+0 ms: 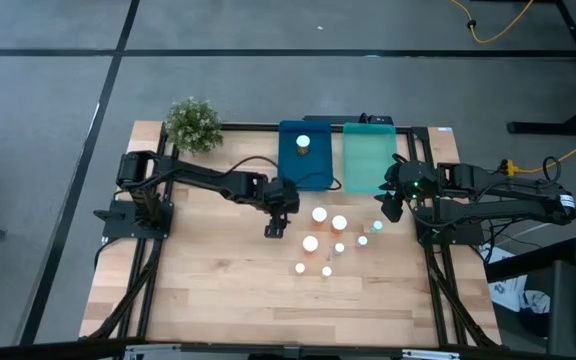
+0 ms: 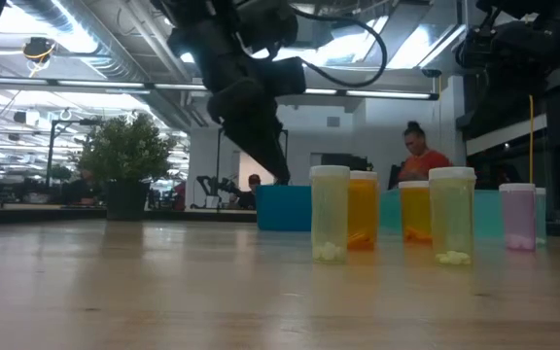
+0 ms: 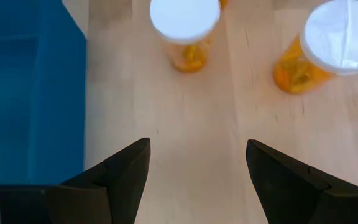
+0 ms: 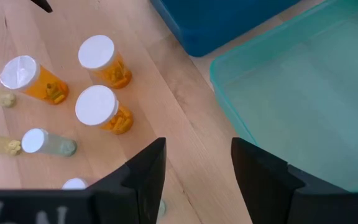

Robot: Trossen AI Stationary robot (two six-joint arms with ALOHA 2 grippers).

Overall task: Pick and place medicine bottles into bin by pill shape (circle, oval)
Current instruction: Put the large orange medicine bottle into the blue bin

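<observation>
Several medicine bottles with white caps stand upright on the wood table: amber ones [image 1: 320, 214] [image 1: 339, 223] [image 1: 310, 243] and smaller pale ones [image 1: 301, 268] [image 1: 327, 271]. One amber bottle [image 1: 303, 142] stands inside the dark blue bin [image 1: 318, 170]. The teal bin [image 1: 369, 158] is to its right. My left gripper [image 1: 275, 229] is open, tilted down just left of the cluster; two amber bottles [image 3: 185, 31] [image 3: 328, 50] lie ahead of its fingers. My right gripper [image 1: 392, 208] hangs open near the teal bin's front corner [image 4: 222, 68], with nothing between its fingers.
A small potted plant [image 1: 193, 123] stands at the table's far left corner. Bare wood lies near the front edge and to the left of the bottles [image 1: 198, 270]. A person [image 2: 421, 151] shows in the room beyond the table.
</observation>
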